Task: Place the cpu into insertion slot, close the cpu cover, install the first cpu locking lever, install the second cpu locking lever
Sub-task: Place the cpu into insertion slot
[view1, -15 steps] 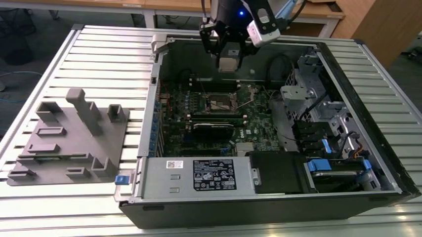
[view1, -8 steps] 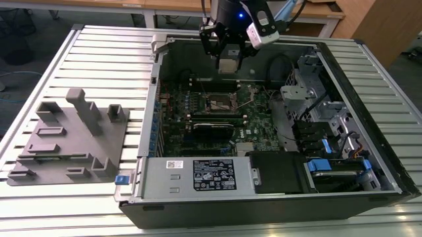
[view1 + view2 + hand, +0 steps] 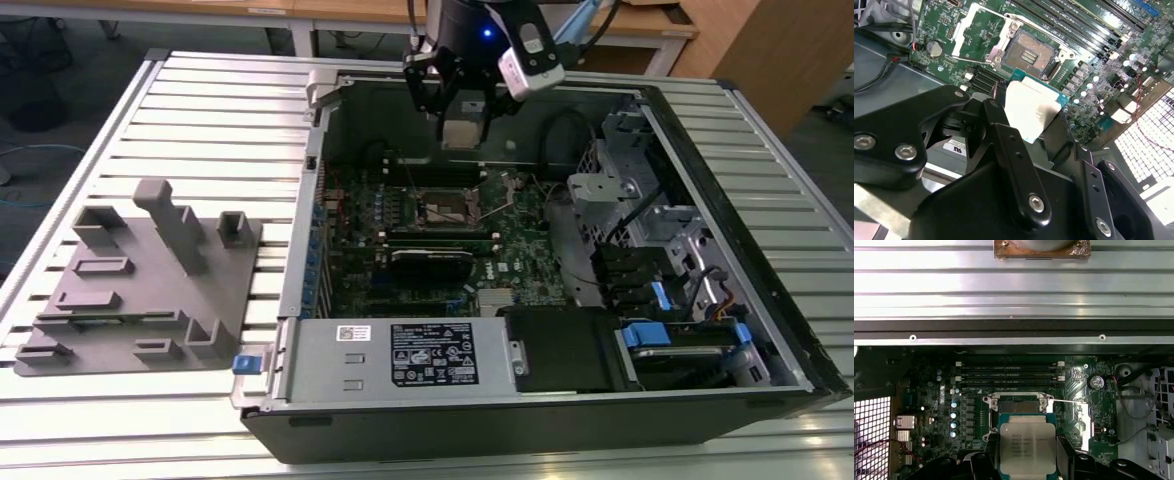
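My gripper (image 3: 461,120) hangs over the back of the open computer case, shut on the cpu (image 3: 461,133). In both wrist views the cpu (image 3: 1030,111) (image 3: 1027,446) is a flat square chip with a silver face and green edge, clamped between two black fingers (image 3: 1004,145) (image 3: 1068,460). It is held above the board, close to the insertion slot (image 3: 1029,52) (image 3: 1015,404) and clear of it. The slot (image 3: 446,209) lies bare with its dark contact field showing. The cpu cover (image 3: 976,32) (image 3: 1082,427) stands flipped open beside the slot, with a thin wire lever (image 3: 1069,401) raised.
Long black memory sockets (image 3: 1009,375) run beside the slot. The case walls (image 3: 310,200) surround the board; drive bays with blue tabs (image 3: 654,300) and cables fill the exterior view's right. A grey fixture block (image 3: 140,290) sits on the slatted table at the exterior view's left.
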Robot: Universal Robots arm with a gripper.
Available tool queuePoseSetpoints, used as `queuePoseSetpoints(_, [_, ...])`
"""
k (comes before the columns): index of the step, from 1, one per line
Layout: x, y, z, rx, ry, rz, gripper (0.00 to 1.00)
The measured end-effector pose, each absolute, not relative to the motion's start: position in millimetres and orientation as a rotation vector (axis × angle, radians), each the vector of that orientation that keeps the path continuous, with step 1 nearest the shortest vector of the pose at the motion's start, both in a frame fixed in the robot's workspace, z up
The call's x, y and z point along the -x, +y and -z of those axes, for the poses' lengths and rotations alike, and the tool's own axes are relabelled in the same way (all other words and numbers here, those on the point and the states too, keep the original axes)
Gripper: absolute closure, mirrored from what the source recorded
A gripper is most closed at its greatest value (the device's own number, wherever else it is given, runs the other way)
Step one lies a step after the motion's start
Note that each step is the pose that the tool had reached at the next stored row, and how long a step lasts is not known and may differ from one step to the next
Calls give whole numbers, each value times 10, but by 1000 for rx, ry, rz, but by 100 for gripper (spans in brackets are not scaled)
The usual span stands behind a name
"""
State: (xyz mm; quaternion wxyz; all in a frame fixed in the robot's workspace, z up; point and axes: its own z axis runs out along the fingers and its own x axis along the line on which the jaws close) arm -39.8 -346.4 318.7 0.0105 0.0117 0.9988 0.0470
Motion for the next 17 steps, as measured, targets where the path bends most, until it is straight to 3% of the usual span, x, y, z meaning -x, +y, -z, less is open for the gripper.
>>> queuePoseSetpoints(17, [400, -3464, -3165, -36, 3116, -149, 46])
